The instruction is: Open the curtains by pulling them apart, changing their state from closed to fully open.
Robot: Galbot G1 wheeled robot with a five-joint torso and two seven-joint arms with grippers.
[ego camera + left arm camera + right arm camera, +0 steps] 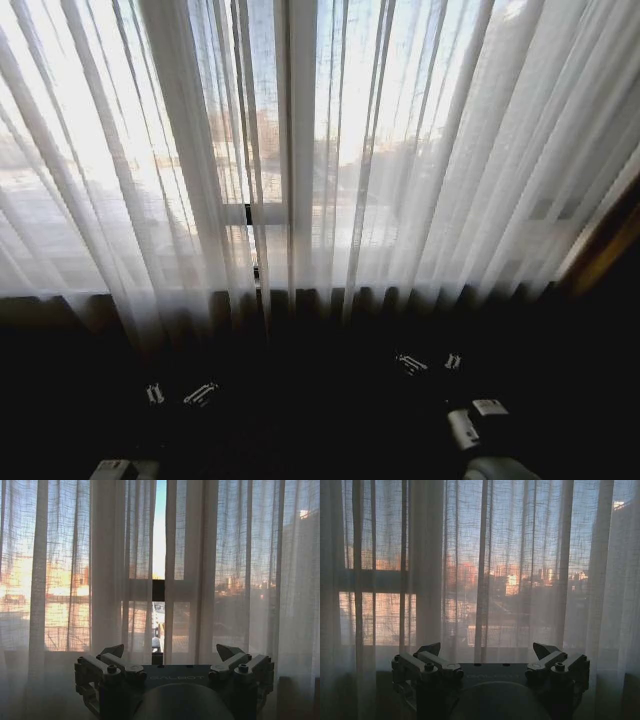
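curtains [400, 150] hang shut across the window ahead, two sheer pleated panels meeting at a narrow slit near the middle, where a sliver of open sky shows in the left wrist view. the left gripper [170, 655] sits low and short of the fabric, fingers spread wide with nothing between them, pointed almost straight at that slit. the right gripper [487, 652] is likewise low and spread wide, empty, facing the pleats of the right panel rather than its edge. the cloth looks very light, soft and limp (it will likely bunch and slide rather than push as a sheet), so a pinch on a single thin layer may slip. the better hold is probably each panel's inner edge at the slit, gathering a few folds together. the window frame [297, 150] stands behind the fabric.
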